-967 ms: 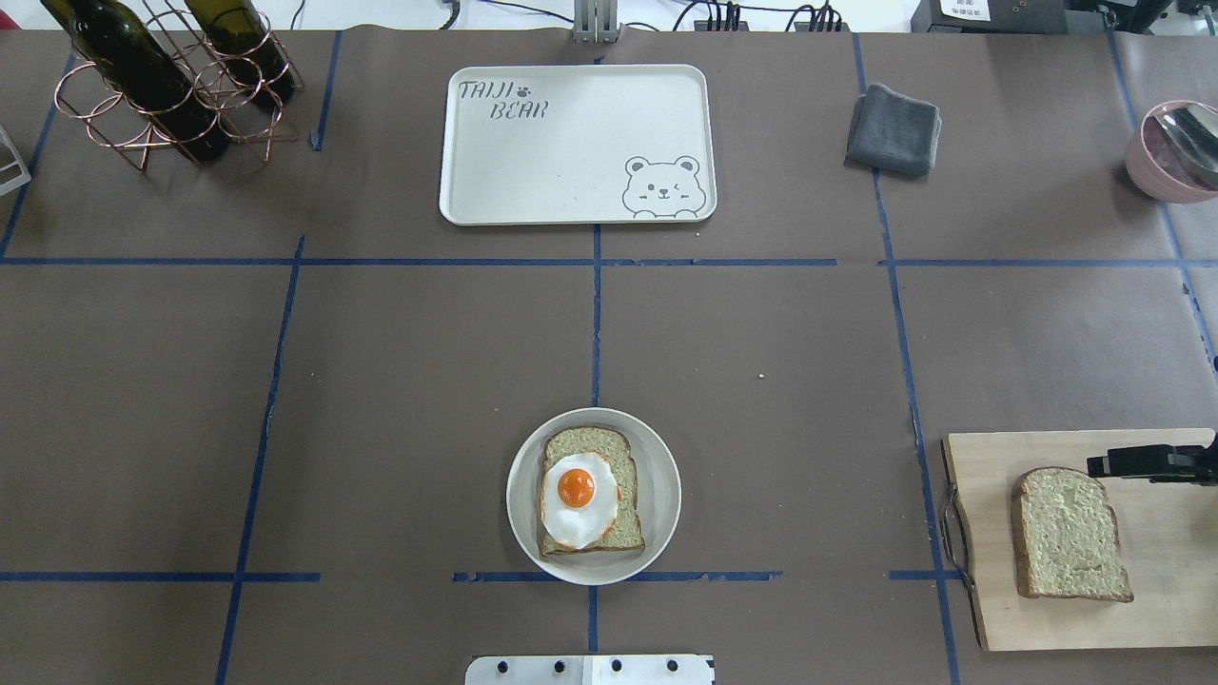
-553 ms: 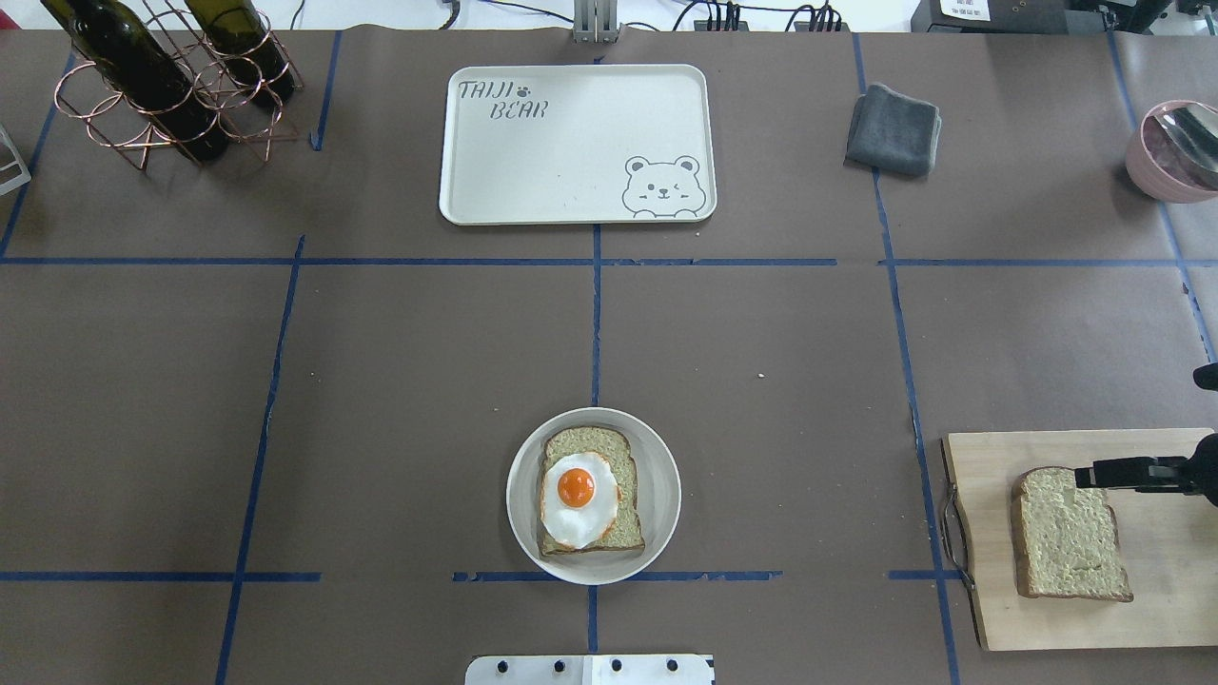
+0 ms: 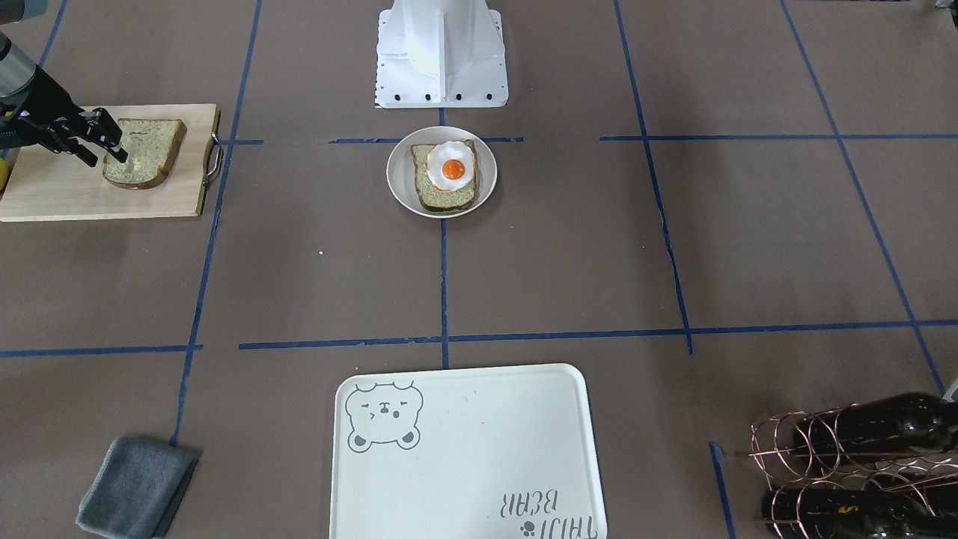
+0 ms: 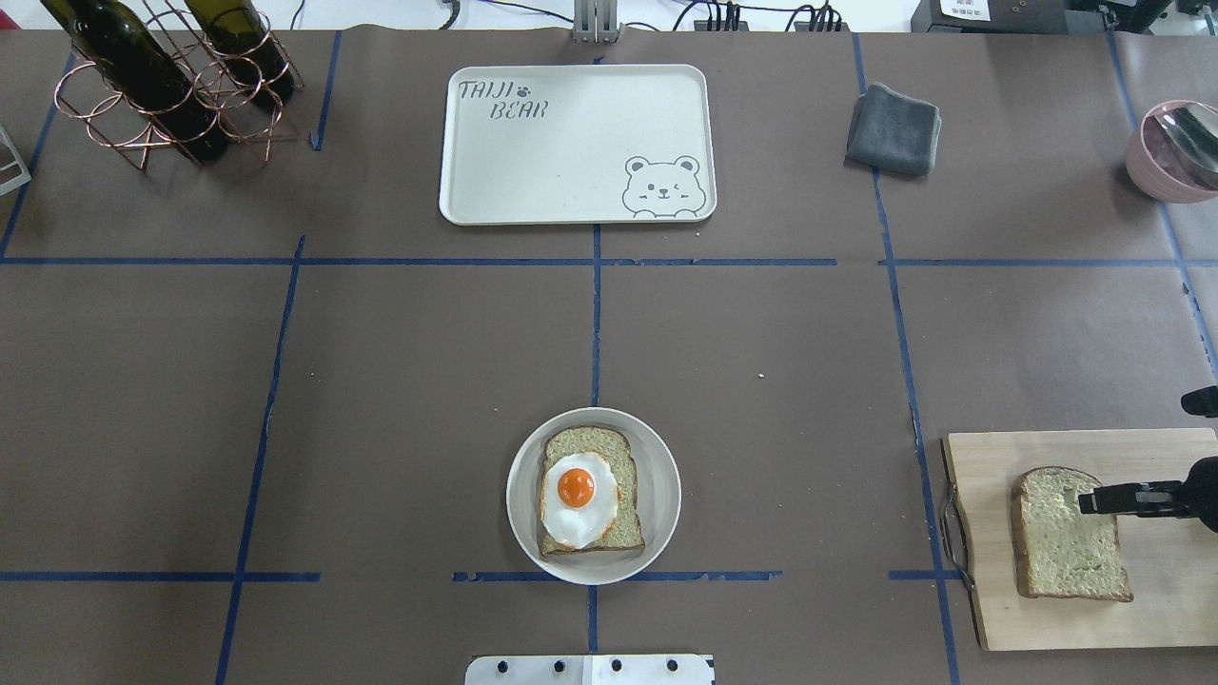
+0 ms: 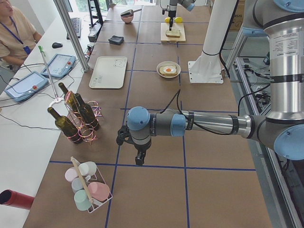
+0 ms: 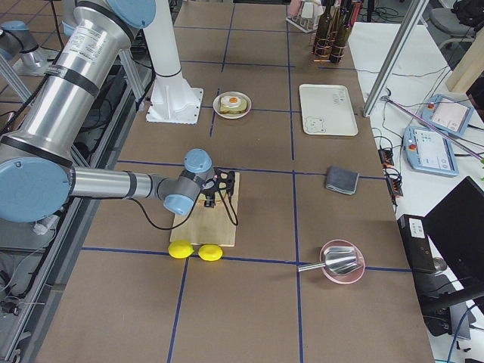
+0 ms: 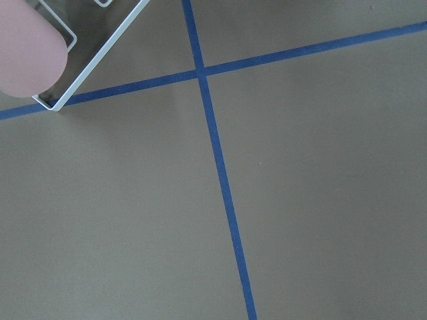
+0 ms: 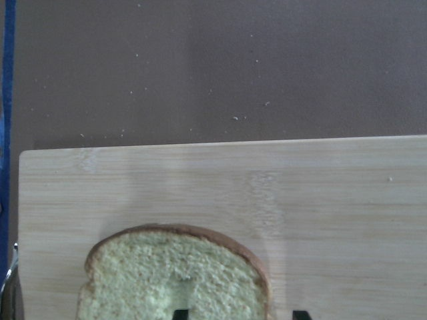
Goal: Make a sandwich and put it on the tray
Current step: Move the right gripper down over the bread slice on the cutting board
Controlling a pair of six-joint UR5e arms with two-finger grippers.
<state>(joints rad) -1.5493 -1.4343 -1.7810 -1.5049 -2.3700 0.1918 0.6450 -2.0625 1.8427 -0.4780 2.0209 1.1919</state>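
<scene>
One bread slice point(image 4: 623, 457) lies on a round white plate point(image 4: 657, 447) with the fried egg point(image 4: 578, 499) on top. The second slice point(image 4: 1061, 552) lies on the wooden cutting board point(image 4: 1161, 609) at the right. My right gripper point(image 4: 1087, 499) is open and low over that slice's rounded end; in the right wrist view one fingertip point(image 8: 180, 313) is over the bread and the other is beside the crust. The cream bear tray point(image 4: 571, 143) is at the far middle, with nothing on it. My left gripper point(image 5: 137, 159) shows only in the exterior left view, so I cannot tell its state.
A grey cloth point(image 4: 893, 128) lies right of the tray. A copper rack with wine bottles point(image 4: 162, 86) stands far left. A pink bowl with a spoon point(image 4: 1175, 152) is far right. Two lemons point(image 6: 193, 250) lie beside the board. A cup rack point(image 5: 88, 190) stands near my left arm.
My right gripper has moved from the board's far edge toward the robot and now sits over the slice's rounded end. Nothing else has moved.
</scene>
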